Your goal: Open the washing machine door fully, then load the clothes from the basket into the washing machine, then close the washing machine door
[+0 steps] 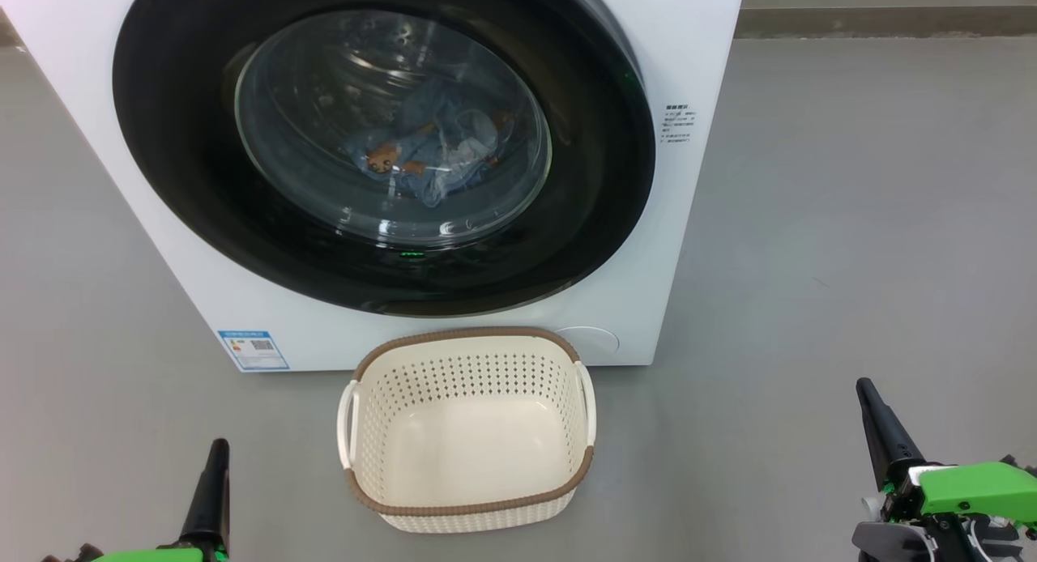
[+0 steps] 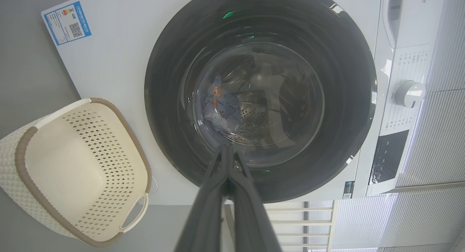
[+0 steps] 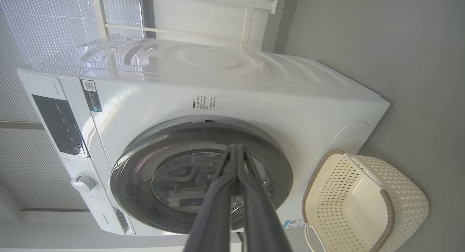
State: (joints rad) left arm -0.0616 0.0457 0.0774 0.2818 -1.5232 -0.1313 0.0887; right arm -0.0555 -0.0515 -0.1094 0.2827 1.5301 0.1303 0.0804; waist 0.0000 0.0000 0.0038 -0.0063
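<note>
The washing machine point(image 1: 697, 52) stands ahead with its round black-rimmed door point(image 1: 186, 173) shut against its front. Through the glass I see the light blue clothes point(image 1: 441, 145) with an orange bear print lying in the drum, also clothes point(image 2: 219, 110) in the left wrist view. The cream basket point(image 1: 466, 428) sits on the floor before the machine, with nothing inside it. My left gripper point(image 1: 217, 457) is at the lower left, shut and holding nothing. My right gripper point(image 1: 867, 396) is at the lower right, shut too, well clear of the basket.
Grey floor point(image 1: 851, 222) stretches to the right of the machine and around the basket. A blue label point(image 1: 253, 350) marks the machine's lower front corner. The control panel and dial point(image 2: 409, 94) sit at the machine's top. A white slatted wall point(image 3: 43, 30) stands behind.
</note>
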